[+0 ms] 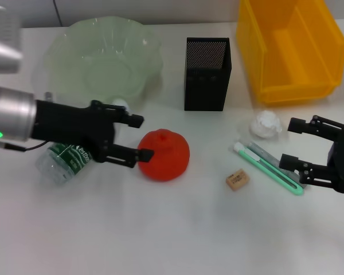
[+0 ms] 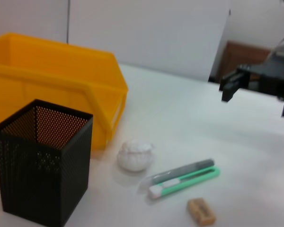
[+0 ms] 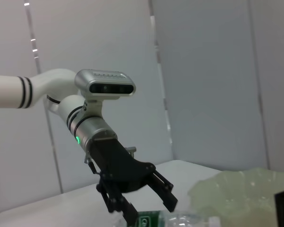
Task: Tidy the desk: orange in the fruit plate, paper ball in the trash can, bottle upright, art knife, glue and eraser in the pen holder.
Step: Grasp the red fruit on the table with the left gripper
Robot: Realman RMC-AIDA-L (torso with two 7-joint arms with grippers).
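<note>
Left gripper (image 1: 142, 137), jaws apart and empty, with the orange (image 1: 164, 154) just beside at four o'clock.

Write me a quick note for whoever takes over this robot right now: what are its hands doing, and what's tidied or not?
Left hand: open, beside the orange, above the lying bottle.
Right hand: open, empty, by the art knife and the grey stick alongside it.
Paper ball lies in front of the trash can; eraser on the desk.
Fruit plate and pen holder hold nothing that I can see.
Done: nothing. Left: everything.
</note>
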